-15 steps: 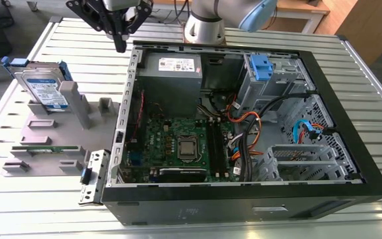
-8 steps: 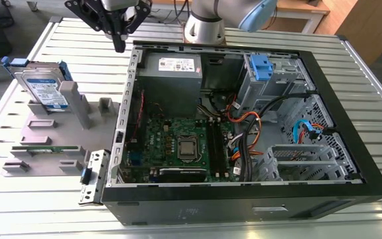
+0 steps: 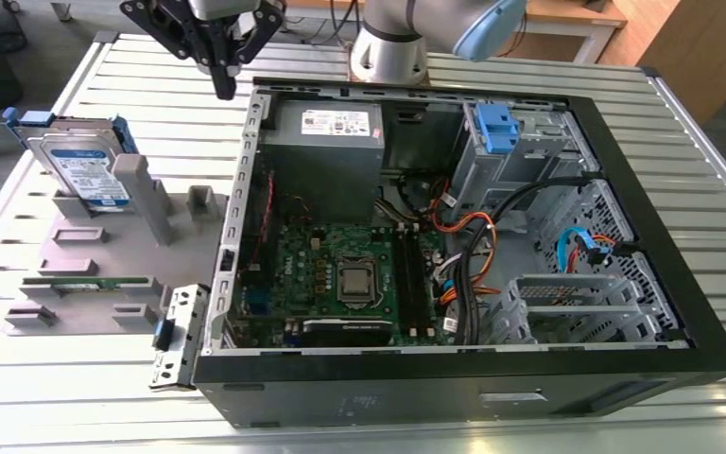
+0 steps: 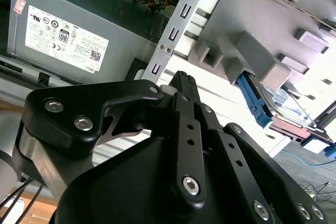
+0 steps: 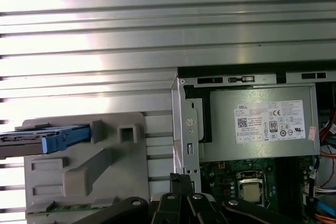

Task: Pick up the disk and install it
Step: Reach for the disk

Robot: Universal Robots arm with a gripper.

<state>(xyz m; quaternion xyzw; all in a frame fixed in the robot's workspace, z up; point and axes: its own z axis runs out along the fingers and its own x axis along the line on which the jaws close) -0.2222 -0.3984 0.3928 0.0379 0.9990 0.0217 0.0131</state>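
The disk (image 3: 86, 175) stands on edge in a grey fixture (image 3: 98, 255) at the exterior view's left, its white-and-blue label facing the camera and blue rails along its sides. It also appears in the second wrist view as the disk (image 4: 286, 103) and edge-on in the first wrist view as the disk (image 5: 44, 137). My gripper (image 3: 224, 90) hangs above the table beside the back left corner of the open computer case (image 3: 252, 189), well apart from the disk. Its black fingers are shut together on nothing, as in both wrist views (image 4: 182, 80) (image 5: 181, 181).
The case lies open on a slatted metal table (image 3: 124, 66), with a grey power supply (image 3: 325, 142), a motherboard (image 3: 351, 274), loose cables (image 3: 476, 246) and a blue bracket on a metal cage (image 3: 495, 128) inside. The arm's base (image 3: 388, 52) stands behind the case.
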